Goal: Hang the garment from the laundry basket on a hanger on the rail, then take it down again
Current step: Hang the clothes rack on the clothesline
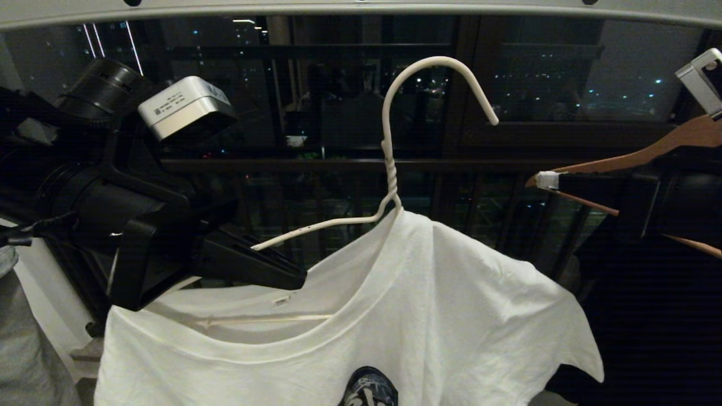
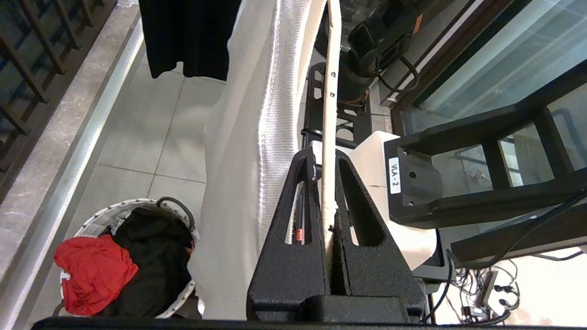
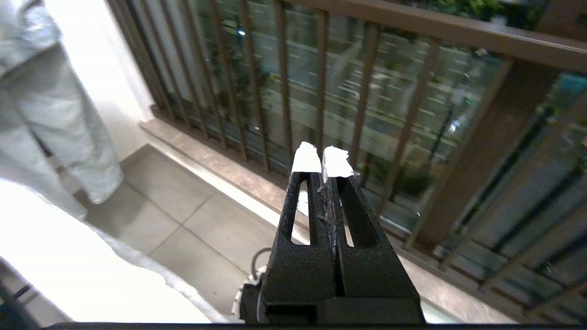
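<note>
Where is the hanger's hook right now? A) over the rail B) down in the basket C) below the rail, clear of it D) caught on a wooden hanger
C: in the head view the hanger has its hook curving in open air under the rail, touching nothing, while the left gripper is shut on its wire arm with the T-shirt draped on it.

You see a white T-shirt point(image 1: 428, 304) on a white hanger point(image 1: 389, 163), a red cloth point(image 2: 94, 272), black grippers point(image 2: 326, 183).
</note>
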Available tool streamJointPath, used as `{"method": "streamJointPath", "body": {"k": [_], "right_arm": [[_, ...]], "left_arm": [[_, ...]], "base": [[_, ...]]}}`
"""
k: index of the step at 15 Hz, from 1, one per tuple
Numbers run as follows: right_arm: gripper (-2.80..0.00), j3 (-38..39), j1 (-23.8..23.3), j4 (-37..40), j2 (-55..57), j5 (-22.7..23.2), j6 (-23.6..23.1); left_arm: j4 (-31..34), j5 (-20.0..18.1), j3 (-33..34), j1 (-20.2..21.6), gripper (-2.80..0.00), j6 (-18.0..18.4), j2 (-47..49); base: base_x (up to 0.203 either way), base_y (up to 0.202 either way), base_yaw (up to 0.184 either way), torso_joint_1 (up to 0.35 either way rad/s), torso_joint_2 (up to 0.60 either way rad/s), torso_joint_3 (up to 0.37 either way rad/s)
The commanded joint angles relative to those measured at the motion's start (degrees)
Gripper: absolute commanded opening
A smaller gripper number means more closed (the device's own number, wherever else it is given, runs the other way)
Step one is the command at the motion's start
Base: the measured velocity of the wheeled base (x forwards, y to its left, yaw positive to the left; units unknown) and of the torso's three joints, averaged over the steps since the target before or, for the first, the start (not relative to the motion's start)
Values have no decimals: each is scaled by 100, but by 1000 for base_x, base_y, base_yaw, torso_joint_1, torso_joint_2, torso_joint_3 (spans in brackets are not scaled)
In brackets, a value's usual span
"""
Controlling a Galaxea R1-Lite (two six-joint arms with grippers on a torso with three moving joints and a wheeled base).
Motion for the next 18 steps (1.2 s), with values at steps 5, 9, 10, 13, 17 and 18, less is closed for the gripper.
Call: {"method": "streamJointPath", "body": {"k": [5, 9, 10, 13, 17, 18], "right_arm": [[-280, 3, -22, 1, -61, 13, -12], [-280, -52, -117, 2, -104, -14, -13], [-280, -67, -145, 1, -122, -14, -12], [-280, -67, -154, 10, -199, -14, -12], [-280, -76, -172, 10, -271, -22, -12], [-280, -76, -172, 10, -280, -22, -12]], "left_arm": [[-1, -44, -94, 8, -280, -291, -61], [-26, -11, -246, 304, -280, -418, -147], [-27, -4, -372, 305, -280, -418, -68], [-19, 90, -506, 442, -280, -528, -93], [-36, 164, -540, 559, -280, -1013, -200], [-42, 245, -557, 559, -280, -1063, -223]], "base": [[0, 0, 0, 3, -5, -3], [0, 0, 0, 0, 0, 0], [0, 0, 0, 0, 0, 0], [0, 0, 0, 0, 0, 0], [0, 0, 0, 0, 0, 0], [0, 0, 0, 0, 0, 0]]}}
